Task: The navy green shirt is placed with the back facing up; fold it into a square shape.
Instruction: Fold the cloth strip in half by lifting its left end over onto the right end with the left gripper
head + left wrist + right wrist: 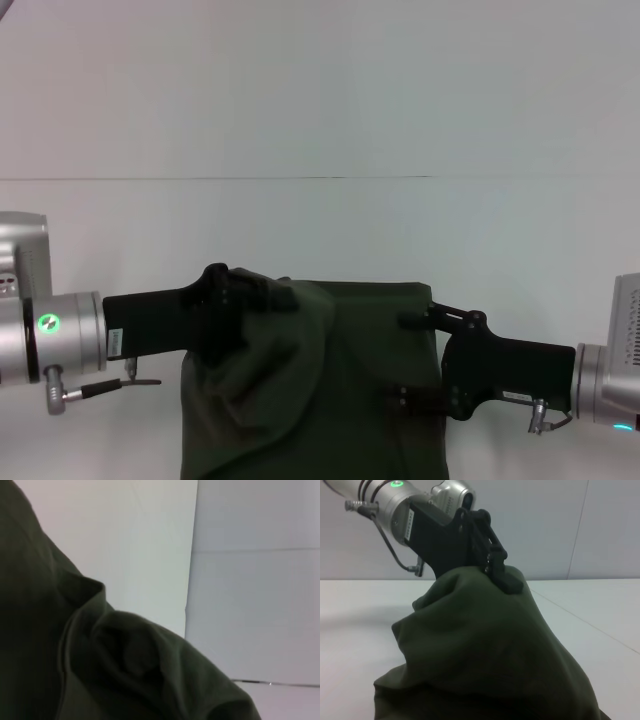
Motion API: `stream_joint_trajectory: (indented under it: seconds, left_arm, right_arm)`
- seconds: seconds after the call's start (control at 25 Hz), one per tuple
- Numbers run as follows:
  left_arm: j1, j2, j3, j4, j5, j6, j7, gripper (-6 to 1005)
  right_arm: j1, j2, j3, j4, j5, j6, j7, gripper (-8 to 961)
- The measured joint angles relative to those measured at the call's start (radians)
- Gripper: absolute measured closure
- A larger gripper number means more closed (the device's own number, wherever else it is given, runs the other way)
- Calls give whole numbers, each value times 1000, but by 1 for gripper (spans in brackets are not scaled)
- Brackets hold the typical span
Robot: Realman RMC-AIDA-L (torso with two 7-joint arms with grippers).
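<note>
Left gripper point(285, 297) fingers clamped on navy green shirt point(350, 400), fabric lifted off worktop point(320, 230); right gripper point(402, 362) fingers apart at shirt's right edge.

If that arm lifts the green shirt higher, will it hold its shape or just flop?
Probably flop: where the left gripper pinches the shirt, the cloth hangs from it in loose folds. It looks light, since the raised part is held from one pinch. It seems unlikely to slide about, as the rest lies flat on the table.
</note>
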State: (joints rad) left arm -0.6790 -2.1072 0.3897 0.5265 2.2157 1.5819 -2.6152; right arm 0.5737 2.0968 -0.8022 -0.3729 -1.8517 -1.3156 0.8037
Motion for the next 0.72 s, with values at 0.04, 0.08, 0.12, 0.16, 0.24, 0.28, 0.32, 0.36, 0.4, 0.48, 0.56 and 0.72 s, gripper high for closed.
stream_joint_trajectory:
  seconds: [0.04, 0.08, 0.12, 0.16, 0.24, 0.28, 0.32, 0.36, 0.4, 0.48, 0.56, 0.72]
  left_arm:
    - [4, -5, 1, -1, -13, -3, 16, 842]
    - [6, -8, 1, -2, -22, -4, 30, 841]
    - [9, -12, 2, -6, -32, -4, 46, 840]
    - [9, -15, 3, -16, -44, -1, 70, 839]
    - [9, -18, 2, -43, -65, 6, 114, 836]
    - [8, -18, 3, -65, -85, 9, 141, 814]
    - [7, -18, 3, -82, -97, 11, 161, 793]
    - [5, -18, 4, -100, -107, 10, 174, 771]
    - [4, -19, 4, -110, -112, 8, 185, 750]
    - [4, -21, 1, -122, -114, 4, 199, 707]
    - [7, -24, -3, -123, -121, 1, 208, 664]
    - [14, -26, -3, -130, -135, -3, 212, 551]
  right_arm:
    - [-3, 0, 0, -2, 2, -2, 0, 76]
    - [-7, 0, 0, -5, 4, -6, 0, 76]
    - [-12, 0, 0, -11, 6, -8, 2, 76]
    - [-19, 0, 0, -20, 8, -10, 5, 76]
    - [-40, 0, 0, -41, 21, -12, 9, 75]
    - [-58, -1, 0, -55, 36, -13, 10, 75]
    - [-72, -1, 0, -65, 49, -14, 10, 75]
    - [-88, -3, 0, -76, 67, -17, 11, 75]
    - [-100, -3, 0, -82, 78, -19, 11, 75]
    - [-126, -6, 1, -93, 102, -24, 13, 76]
    - [-139, -8, 9, -95, 109, -25, 14, 76]
    - [-156, -7, 44, -92, 109, -25, 16, 77]
